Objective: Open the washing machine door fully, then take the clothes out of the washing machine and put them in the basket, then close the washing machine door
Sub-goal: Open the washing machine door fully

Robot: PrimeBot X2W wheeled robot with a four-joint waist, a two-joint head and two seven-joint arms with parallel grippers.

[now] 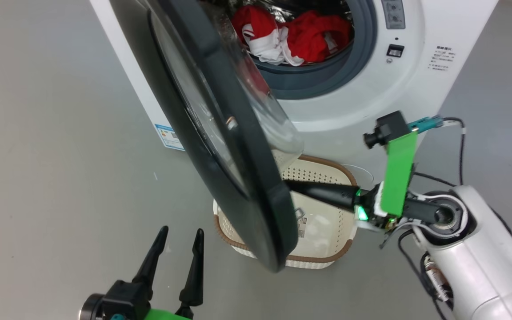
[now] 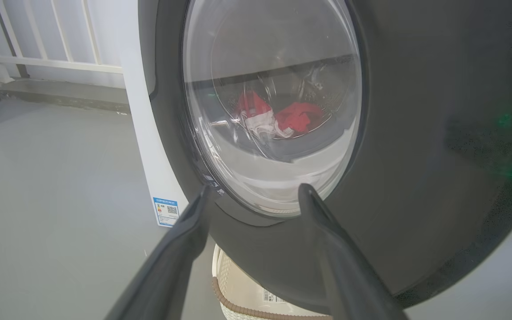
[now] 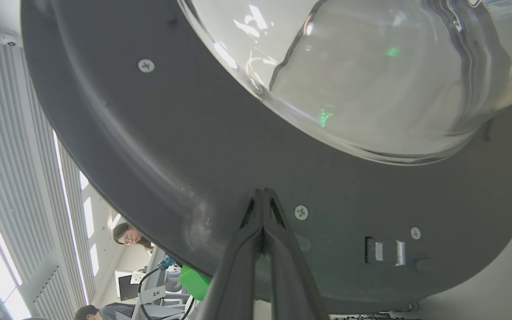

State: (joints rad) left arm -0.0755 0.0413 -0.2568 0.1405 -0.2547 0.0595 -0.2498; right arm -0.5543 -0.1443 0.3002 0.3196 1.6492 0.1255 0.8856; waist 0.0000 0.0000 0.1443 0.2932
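Head view: the washing machine door (image 1: 220,133) stands partly open. Right gripper (image 3: 262,195) fingers are pressed together, empty, tips against the door's inner face below the glass bowl. Left gripper (image 1: 181,231) is spread, empty, clear of the door. Clothes (image 1: 309,35) lie inside the washing machine (image 1: 371,102). Basket (image 1: 314,175) sits beneath the door.

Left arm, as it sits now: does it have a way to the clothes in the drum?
Probably not yet. The half-open washing machine door stands between the left claw and the clothes; the left wrist view sees them through that door. The door needs swinging wider first.
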